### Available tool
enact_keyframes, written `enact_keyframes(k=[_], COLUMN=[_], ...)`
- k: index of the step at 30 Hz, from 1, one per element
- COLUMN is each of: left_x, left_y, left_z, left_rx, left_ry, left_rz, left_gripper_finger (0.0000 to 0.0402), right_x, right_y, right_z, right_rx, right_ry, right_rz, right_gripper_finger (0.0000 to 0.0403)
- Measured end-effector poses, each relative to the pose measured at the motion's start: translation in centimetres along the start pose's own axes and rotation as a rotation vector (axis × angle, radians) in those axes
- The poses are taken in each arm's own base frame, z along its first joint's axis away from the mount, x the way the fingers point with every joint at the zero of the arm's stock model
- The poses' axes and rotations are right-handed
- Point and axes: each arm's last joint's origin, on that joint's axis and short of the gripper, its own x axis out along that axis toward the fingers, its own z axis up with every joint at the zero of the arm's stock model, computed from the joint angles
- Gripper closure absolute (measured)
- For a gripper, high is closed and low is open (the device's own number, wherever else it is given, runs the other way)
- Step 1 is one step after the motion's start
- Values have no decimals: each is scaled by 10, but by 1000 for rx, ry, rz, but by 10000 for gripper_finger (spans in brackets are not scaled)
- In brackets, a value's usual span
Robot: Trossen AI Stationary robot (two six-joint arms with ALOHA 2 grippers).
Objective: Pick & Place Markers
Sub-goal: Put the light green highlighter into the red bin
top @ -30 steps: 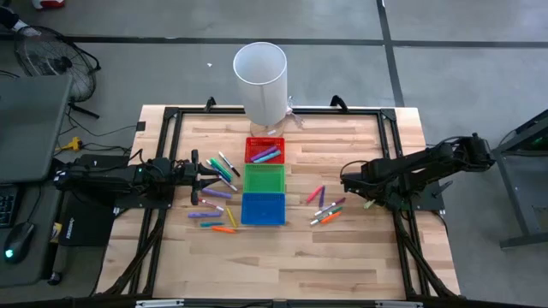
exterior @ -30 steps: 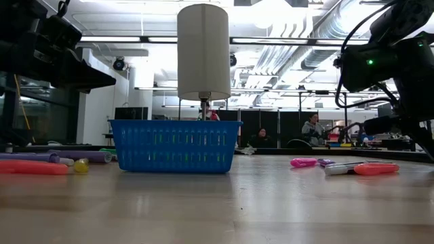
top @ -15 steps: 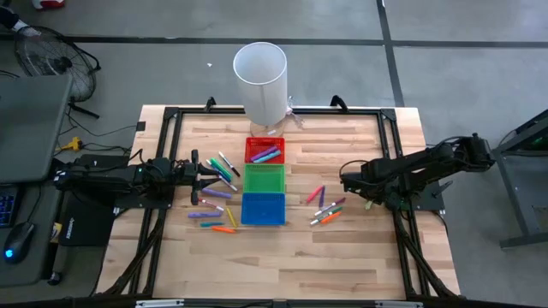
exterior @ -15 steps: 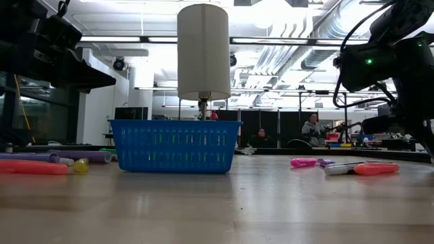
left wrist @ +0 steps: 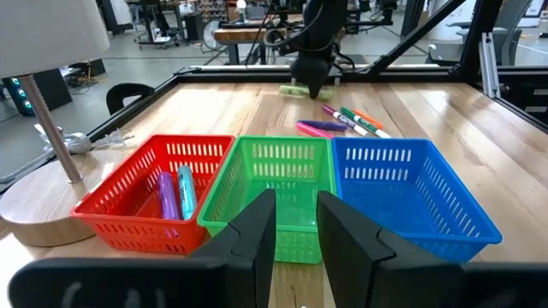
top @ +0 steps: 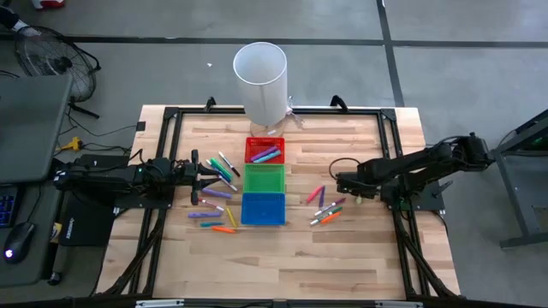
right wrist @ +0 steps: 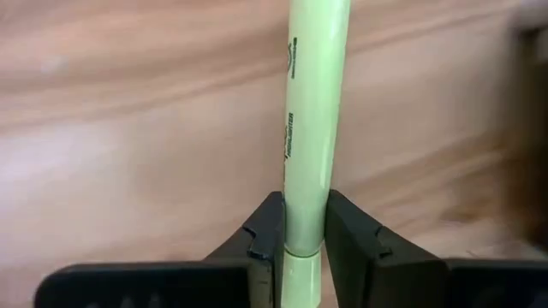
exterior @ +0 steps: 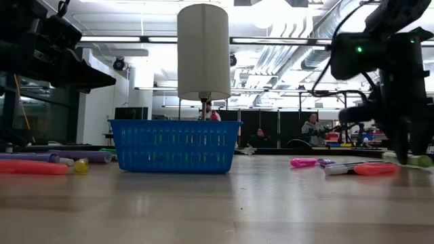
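Between the two dark fingers (right wrist: 265, 235) of the right gripper (right wrist: 303, 229) a pale green highlighter (right wrist: 313, 103) is pinched near one end, its barrel running straight ahead from the fingertips and crossing the bare wooden table (right wrist: 128, 128) close below. The grip is placed low on the barrel, probably so that the rest of the pen points clear of the fingers and can be lowered into a bin without the fingers touching the walls. Seen from above, the right gripper (top: 346, 185) is held low over the table, just beside the loose cluster of markers (top: 325, 208) on its side, with the green bin (top: 264, 180) farther off toward the table's middle; that bin, matching the pen's colour, is judged to be the likely target. Three bins are set in a row, and the red bin (left wrist: 120, 210) already holds a purple and a blue marker, which suggests sorting, though the rule cannot be confirmed. On the far side of the bins the left gripper (left wrist: 294, 224) waits, its fingers slightly apart and holding nothing, aimed at the green bin's near wall, with another scatter of markers (top: 216, 181) lying beside it.
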Motion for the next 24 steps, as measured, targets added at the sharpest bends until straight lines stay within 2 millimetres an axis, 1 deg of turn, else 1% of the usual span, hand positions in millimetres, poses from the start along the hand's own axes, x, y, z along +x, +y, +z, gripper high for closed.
enact_keyframes(k=[5,9,13,18,21,24], left_x=[0,0,0,0,0,0], left_y=[0,0,0,0,0,0], left_z=[0,0,0,0,0,0], left_rx=[0,0,0,0,0,0], left_ry=[-1,0,0,0,0,0], left_rz=[-1,0,0,0,0,0], left_gripper_finger=[316,316,316,316,316,316], right_x=[-12,-26,-47,-79,-95,-105], right_y=[10,22,37,57,75,101], right_z=[-1,-3,-1,5,13,20], right_rx=[-76,-184,-309,-469,-589,-738], right_ry=[-4,-24,-49,-93,-135,-149], right_rz=[56,120,198,311,334,340], right_gripper_finger=[351,351,351,351,351,351])
